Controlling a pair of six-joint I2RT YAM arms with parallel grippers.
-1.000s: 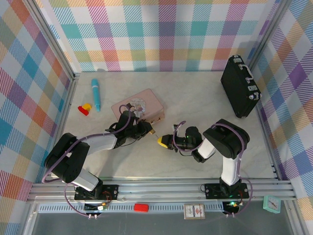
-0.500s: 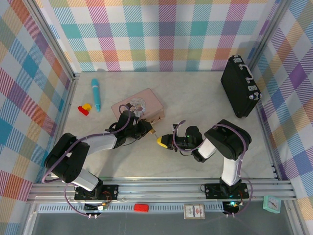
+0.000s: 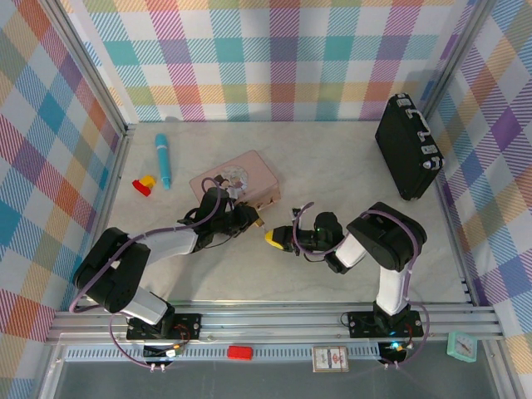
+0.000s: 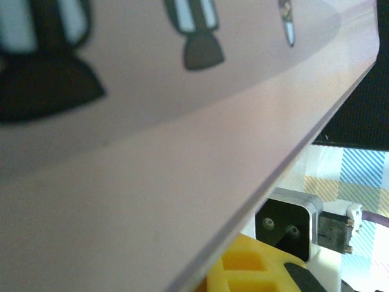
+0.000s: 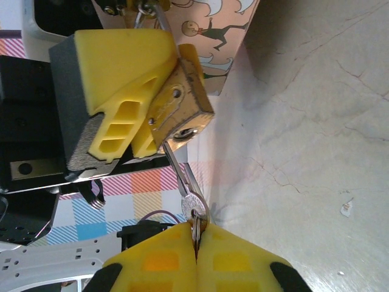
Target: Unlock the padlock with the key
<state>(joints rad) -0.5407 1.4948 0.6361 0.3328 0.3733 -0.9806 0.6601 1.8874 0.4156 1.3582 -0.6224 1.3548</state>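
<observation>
The brass padlock (image 5: 180, 104) is clamped in my left gripper (image 3: 252, 219), whose yellow fingers (image 5: 121, 67) are shut on its body beside the pink tin box (image 3: 235, 183). Its silver shackle (image 5: 157, 17) rises behind the upper finger. My right gripper (image 5: 196, 246) is shut on the head of the thin metal key (image 5: 185, 179), which hangs on a small ring. The key's blade tip is beside the keyhole on the padlock's lower face. From above, the right gripper (image 3: 274, 238) sits just right of the padlock (image 3: 259, 223). The left wrist view shows the pink box's lid (image 4: 152, 152) very close.
A black case (image 3: 407, 148) stands at the back right. A blue cylinder (image 3: 163, 160) and a small red and yellow piece (image 3: 145, 184) lie at the back left. Bare marble table (image 3: 332, 174) lies between the box and the case.
My right gripper has edged slightly left towards the padlock with the key. The left arm and the box have not moved.
</observation>
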